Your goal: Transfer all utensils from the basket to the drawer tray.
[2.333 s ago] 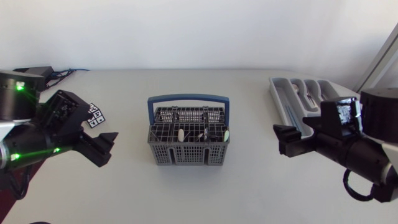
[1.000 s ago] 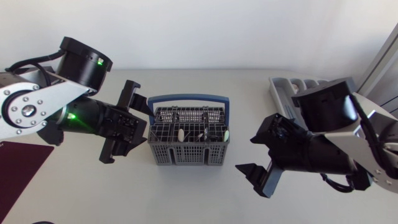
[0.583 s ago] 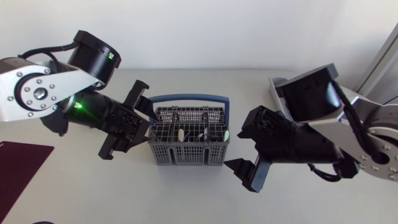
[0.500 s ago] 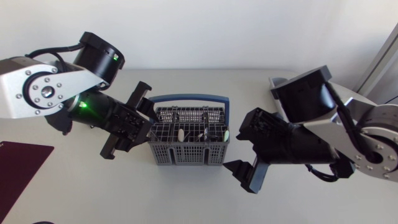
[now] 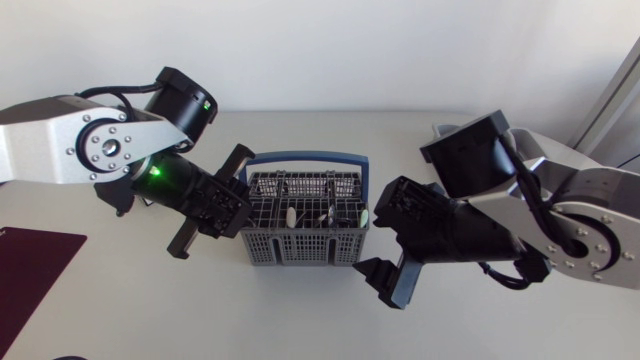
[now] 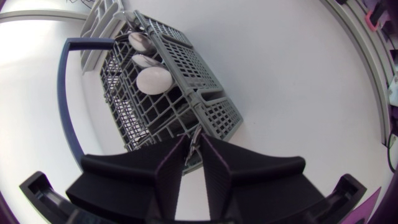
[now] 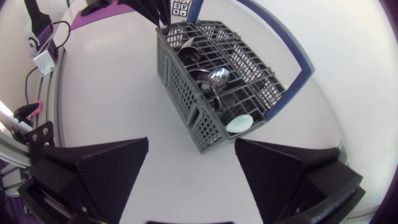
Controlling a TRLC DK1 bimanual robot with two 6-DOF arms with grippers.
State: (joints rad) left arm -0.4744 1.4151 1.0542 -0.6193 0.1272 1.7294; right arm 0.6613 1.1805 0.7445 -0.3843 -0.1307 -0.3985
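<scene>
The grey wire basket (image 5: 303, 238) with a blue handle (image 5: 303, 158) stands mid-table. Spoon heads (image 5: 291, 215) stick up from its compartments, white ones (image 6: 152, 79) and a metal one (image 7: 217, 76). My left gripper (image 5: 213, 203) hovers at the basket's left side. Its fingers are only partly open over the basket's near corner and hold nothing. My right gripper (image 5: 383, 245) hangs wide open and empty (image 7: 193, 155) by the basket's right front corner. My right arm hides most of the drawer tray (image 5: 440, 129), which also shows beyond the basket (image 6: 99, 18).
A dark purple mat (image 5: 30, 262) lies at the table's left front edge. A small black-and-white marker tag (image 7: 182, 7) sits on the table to the left of the basket, near my left arm. White tabletop lies open in front of the basket.
Both arms have swung in from the table's sides. Each gripper has closed in on its side of the basket. Right finger spacing is unchanged.
</scene>
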